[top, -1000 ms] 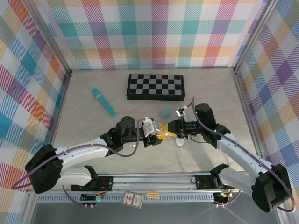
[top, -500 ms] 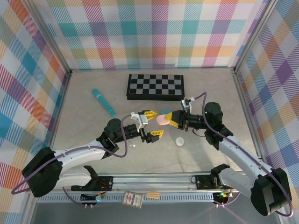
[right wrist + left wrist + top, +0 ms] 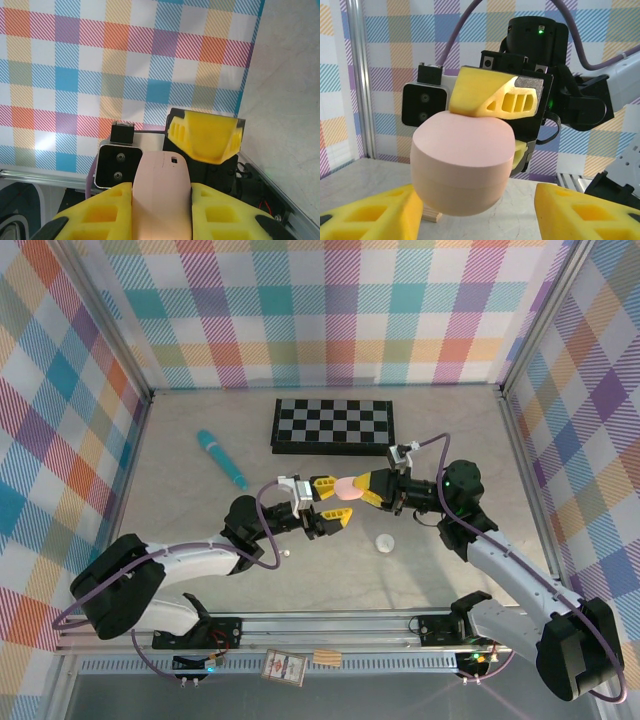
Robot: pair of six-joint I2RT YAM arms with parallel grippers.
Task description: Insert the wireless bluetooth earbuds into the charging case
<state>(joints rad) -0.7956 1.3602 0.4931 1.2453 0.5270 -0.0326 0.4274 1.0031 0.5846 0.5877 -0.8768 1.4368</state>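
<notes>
Inspection finds the right gripper (image 3: 360,489) with its jaws closed on the pink charging case (image 3: 345,489), held in the air above the middle of the bench (image 3: 450,430). In the left wrist view we see one yellow finger on top of the case and one beneath it, and the lid looks shut. The left gripper (image 3: 331,502) faces it with its jaws apart, one on either side of the case's free end; we cannot tell whether either one touches it. One tiny white earbud (image 3: 286,553) lies on the bench beside the left arm, well below the case. We also note a small white rounded item (image 3: 384,542) under the right gripper, a teal stick (image 3: 222,459) at far left and a chessboard (image 3: 333,426) at the back.
</notes>
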